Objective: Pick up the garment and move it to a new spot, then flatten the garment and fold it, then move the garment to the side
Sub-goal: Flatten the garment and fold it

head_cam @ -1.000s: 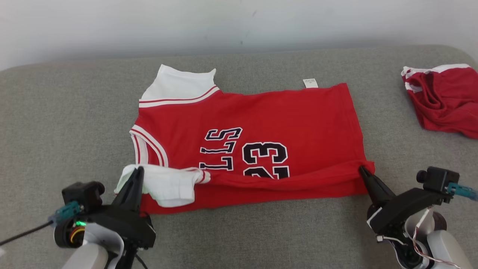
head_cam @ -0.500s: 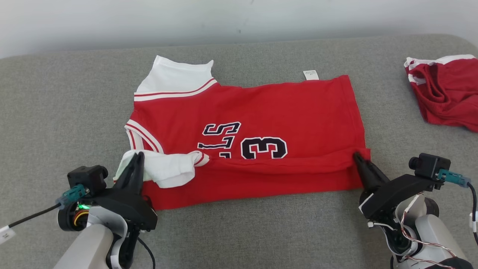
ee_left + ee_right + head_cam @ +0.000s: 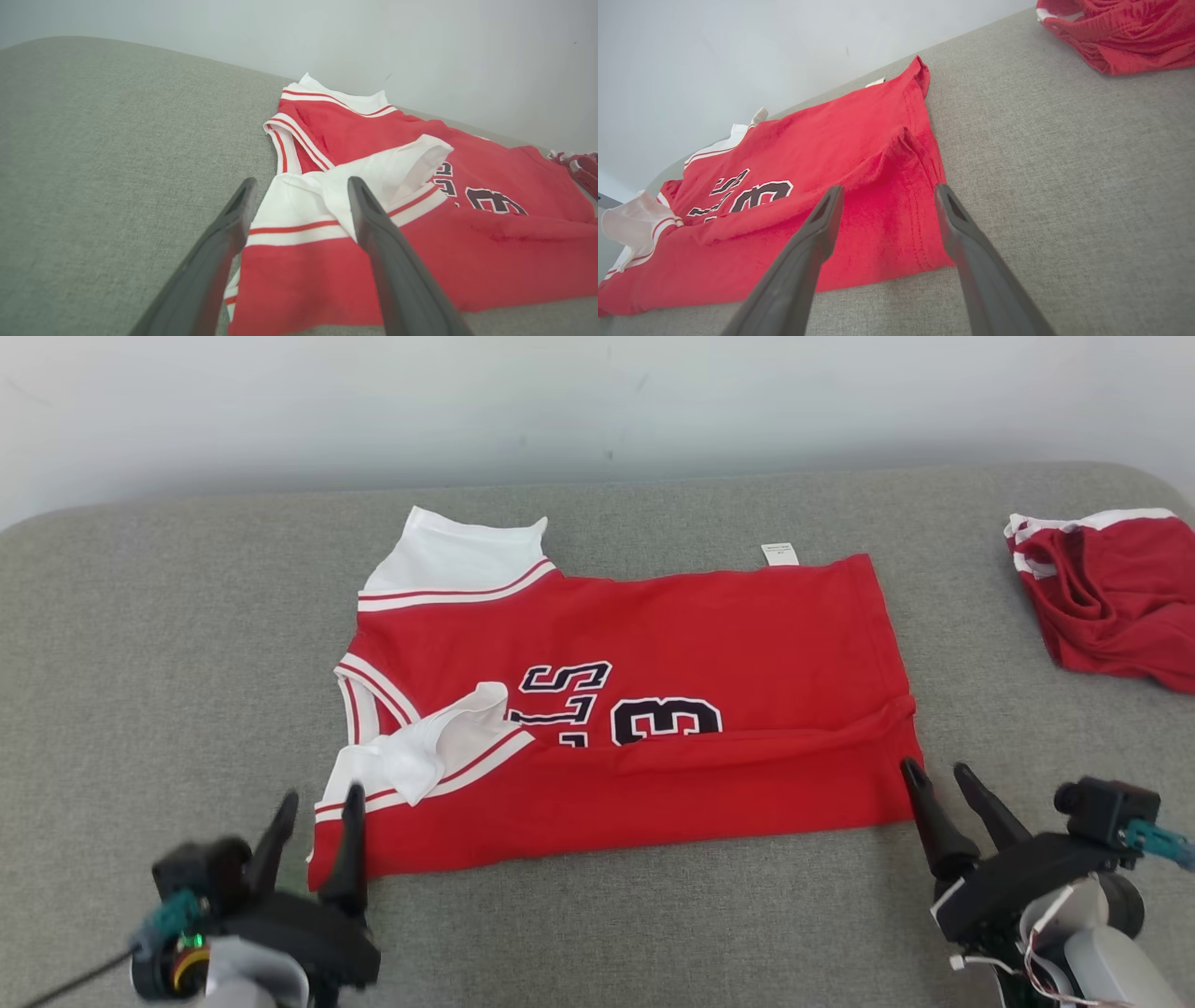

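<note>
**A:** How far along is it?

**B:** About the middle, I'd say. The red basketball jersey with white trim and dark lettering point(image 3: 672, 635) lies spread in the centre of the grey cloth-covered tabletop point(image 3: 187, 644), neck to the robot's left and hem to its right. The move to a new spot and the flattening look done.

**A:** And the fold?

**B:** One fold is in. The near long edge is turned over toward the middle and covers the lower half of the lettering. It isn't neat: the white sleeve point(image 3: 439, 747) is bunched on top at the left, and a ridge runs along the folded edge toward the hem.

**A:** Is anything held?

**B:** No. The left fingers point(image 3: 352, 845) are spread apart with nothing between them, at the jersey's near left corner. The right fingers point(image 3: 934, 826) are likewise spread and empty, just beside the near hem corner. I can't tell whether either pair touches the cloth.

**A:** What's left?

**B:** Probably tidying that sleeve, then at least one more fold to make it compact, then carrying it to the side. A crumpled red garment with white trim point(image 3: 1111, 607) lies at the far right, well apart from the jersey.
</note>
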`<state>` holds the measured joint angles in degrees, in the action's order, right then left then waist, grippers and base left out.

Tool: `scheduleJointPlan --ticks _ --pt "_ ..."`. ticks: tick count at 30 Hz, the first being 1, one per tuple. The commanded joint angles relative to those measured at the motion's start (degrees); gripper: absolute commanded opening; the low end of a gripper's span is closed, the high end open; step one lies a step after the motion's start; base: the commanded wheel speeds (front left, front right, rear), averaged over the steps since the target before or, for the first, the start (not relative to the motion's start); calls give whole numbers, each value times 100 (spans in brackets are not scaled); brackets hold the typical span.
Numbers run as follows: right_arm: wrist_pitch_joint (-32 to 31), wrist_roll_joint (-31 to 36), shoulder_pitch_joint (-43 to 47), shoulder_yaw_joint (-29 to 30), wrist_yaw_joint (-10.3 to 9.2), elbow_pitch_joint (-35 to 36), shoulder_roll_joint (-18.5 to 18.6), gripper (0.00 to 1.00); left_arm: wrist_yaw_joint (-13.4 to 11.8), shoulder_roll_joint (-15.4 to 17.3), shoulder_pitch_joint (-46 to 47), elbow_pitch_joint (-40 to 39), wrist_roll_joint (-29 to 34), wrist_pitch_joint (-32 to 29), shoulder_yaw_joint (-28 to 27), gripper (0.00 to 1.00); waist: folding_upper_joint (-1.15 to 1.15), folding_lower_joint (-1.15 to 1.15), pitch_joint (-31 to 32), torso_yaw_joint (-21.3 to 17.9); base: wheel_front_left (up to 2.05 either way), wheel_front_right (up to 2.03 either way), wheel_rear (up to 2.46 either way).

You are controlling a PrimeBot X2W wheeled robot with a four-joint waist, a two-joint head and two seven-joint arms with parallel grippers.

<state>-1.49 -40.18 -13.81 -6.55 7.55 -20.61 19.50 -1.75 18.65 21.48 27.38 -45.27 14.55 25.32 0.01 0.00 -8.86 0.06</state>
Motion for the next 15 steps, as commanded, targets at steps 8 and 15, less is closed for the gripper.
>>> scheduleJointPlan --ticks 8,15 --pt "263 176 108 -14 -17 -241 124 100 -191 6 -661 -144 162 46 58 100 -1 0 -63 77 0 0 0" --pt "436 434 -175 -130 -17 -748 129 100 -215 -80 -491 177 142 -3 99 100 -1 0 -179 79 0 0 0"
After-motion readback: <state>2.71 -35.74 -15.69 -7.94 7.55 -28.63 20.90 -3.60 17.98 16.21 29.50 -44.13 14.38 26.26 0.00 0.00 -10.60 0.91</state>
